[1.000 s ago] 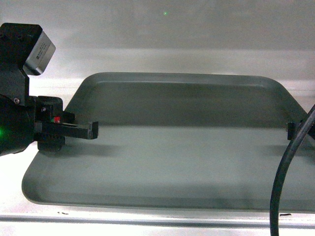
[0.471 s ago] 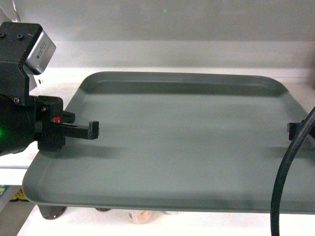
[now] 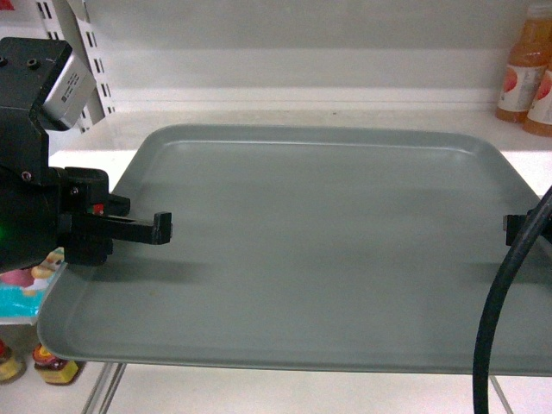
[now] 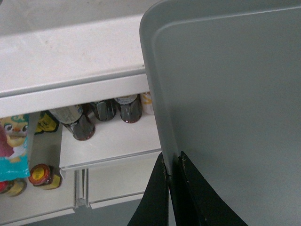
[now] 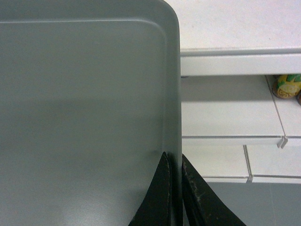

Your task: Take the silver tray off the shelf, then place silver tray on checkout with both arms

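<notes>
White store shelving, stocked below

The shelf (image 3: pixel 285 121) carried orange juice bottles (image 3: pixel 528 65) at its right end; a lower board (image 4: pixel 113 141) held dark bottles (image 4: pixel 106 113), and small jars (image 4: pixel 43 175) sat lower left.

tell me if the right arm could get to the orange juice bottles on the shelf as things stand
Probably not: the right end effector is shut on the tray's right rim, so reaching the juice bottles would mean releasing the tray, which both arms hold.
</notes>
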Controlling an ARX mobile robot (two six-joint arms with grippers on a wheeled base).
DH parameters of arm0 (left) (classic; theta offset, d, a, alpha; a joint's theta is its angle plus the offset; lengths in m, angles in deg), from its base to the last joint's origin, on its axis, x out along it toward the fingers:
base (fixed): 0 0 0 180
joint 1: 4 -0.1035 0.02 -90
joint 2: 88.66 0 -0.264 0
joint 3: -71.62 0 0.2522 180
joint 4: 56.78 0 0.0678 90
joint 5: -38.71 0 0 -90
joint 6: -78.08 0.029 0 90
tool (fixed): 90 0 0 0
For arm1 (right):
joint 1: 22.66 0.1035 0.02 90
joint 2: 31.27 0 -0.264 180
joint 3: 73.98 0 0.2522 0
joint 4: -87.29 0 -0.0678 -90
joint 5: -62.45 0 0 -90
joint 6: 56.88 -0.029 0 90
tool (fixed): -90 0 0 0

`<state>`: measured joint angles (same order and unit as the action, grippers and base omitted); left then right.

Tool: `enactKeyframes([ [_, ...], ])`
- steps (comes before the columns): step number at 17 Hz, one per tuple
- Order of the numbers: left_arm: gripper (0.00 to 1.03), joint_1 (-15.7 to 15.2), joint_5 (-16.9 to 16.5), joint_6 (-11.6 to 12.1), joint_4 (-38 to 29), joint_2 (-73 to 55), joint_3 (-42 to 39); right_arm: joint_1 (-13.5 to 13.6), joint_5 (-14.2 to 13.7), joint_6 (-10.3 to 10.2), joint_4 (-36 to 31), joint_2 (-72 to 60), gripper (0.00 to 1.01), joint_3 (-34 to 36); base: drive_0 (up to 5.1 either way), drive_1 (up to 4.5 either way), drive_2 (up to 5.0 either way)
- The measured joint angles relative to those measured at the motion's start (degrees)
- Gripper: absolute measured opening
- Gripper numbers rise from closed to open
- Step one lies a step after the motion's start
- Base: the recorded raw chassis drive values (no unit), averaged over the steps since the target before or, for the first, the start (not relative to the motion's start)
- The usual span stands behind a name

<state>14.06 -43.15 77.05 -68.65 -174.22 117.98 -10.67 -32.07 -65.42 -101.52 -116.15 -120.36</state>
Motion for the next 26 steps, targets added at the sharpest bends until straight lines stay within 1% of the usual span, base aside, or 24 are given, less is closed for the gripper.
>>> enactKeyframes([
  [26,0.03,0.0,0.0,0.0,0.0,0.1,-0.1,0.0,0.0,0.0,0.1,0.2,0.03,0.2,0.1,-4.25,4.4],
])
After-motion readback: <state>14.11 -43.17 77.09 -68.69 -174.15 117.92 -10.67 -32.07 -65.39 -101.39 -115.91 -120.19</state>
